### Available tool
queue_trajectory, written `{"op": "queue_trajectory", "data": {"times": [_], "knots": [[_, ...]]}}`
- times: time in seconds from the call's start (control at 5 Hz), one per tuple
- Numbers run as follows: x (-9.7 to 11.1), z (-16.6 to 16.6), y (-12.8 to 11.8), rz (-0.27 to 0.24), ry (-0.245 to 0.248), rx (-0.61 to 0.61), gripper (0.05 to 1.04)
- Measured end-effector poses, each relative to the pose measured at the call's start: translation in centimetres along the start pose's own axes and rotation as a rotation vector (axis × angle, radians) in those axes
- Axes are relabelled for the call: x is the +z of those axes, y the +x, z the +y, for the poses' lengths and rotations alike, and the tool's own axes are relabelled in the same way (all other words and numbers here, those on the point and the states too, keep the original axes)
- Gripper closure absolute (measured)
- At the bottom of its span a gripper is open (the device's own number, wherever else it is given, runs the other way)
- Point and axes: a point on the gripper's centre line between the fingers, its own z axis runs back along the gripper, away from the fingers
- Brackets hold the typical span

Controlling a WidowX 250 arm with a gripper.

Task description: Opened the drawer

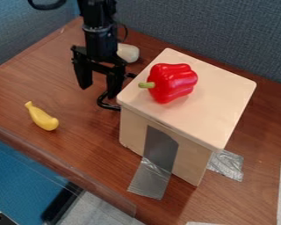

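Note:
The gripper (98,90) hangs at the upper left, beside the wooden drawer box (192,171), its two fingers spread apart and pointing down. A curved black handle (106,105) sticks out from the box's left side. The gripper's right finger (114,81) is at this handle and overlaps it in the view; whether they touch I cannot tell. The side of the box that carries the handle faces away from the camera, so the drawer front is hidden. No drawer interior shows.
A red bell pepper (173,82) lies on the box top. A yellow banana-like toy (42,117) is on the table (78,149) at left, and a whitish object (128,52) behind the gripper. Silver tape (150,178) runs from box to table. Grey partitions (207,30) stand behind.

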Motion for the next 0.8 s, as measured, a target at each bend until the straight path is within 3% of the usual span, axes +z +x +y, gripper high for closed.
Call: {"op": "queue_trajectory", "data": {"times": [0.2,0.4,0.6,0.8], "knots": [[-1.1,-0.4,-0.1,0.029,0.001,0.002,0.122],[-1.9,0.2,-0.4,0.062,0.019,0.023,0.404],[-1.1,1.1,0.3,0.049,0.039,0.044,0.698],[-0.2,3.5,0.4,0.031,0.058,0.104,0.901]]}}
